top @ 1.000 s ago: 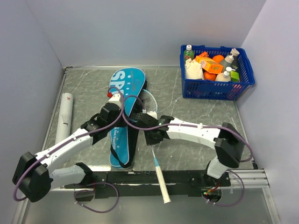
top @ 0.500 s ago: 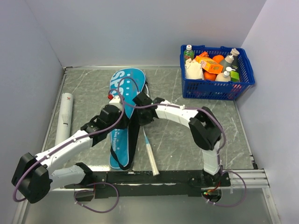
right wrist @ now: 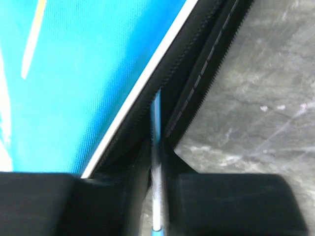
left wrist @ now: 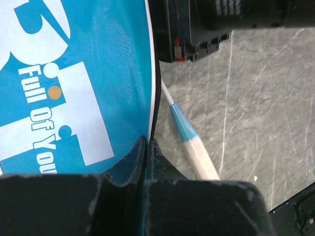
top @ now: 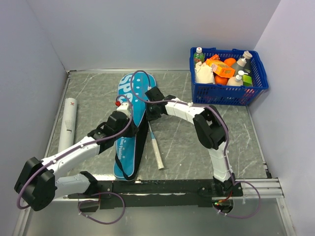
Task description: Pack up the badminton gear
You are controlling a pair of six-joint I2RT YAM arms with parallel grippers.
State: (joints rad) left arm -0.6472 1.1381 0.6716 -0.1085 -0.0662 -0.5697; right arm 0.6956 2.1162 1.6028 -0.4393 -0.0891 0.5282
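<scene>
We judge the bag (top: 123, 147), flat on the table (top: 182, 152), to be soft and floppy; the left gripper (left wrist: 146, 146) pinches its open edge between closed fingers. The racket (top: 156, 152) looks light and stiff. The right gripper (right wrist: 158, 177) is releasing its thin, probably slippery shaft, and the head end is hidden in the opening.

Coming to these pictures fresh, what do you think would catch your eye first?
The blue racket bag lies mid-table, the left claw pinching its open edge while the right claw releases a racket's shaft at that opening, handle trailing toward the arms. At the far right corner sits a blue basket crammed with bottles.
</scene>
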